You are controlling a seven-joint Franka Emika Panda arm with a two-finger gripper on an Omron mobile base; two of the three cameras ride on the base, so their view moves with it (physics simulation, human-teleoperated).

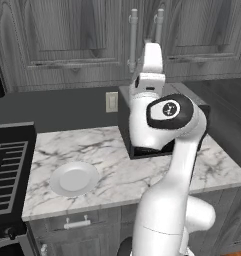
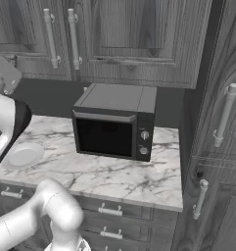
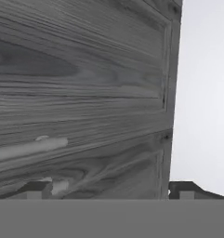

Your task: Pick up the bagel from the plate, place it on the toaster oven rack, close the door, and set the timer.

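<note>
The plate (image 1: 73, 178) sits bare on the marble desk (image 1: 117, 170), left of the toaster oven (image 2: 114, 122), whose door (image 2: 105, 137) is shut. Claw (image 3: 104, 188) is up facing a grey cabinet door (image 3: 81, 93); can't tell how wide it is.

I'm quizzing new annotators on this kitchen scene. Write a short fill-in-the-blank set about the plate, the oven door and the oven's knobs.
1. The plate on the counter holds ____.
2. The door of the toaster oven is ____.
3. On the oven's front, the two knobs sit to the ____ of the door window.

Missing words: nothing; closed; right
</note>
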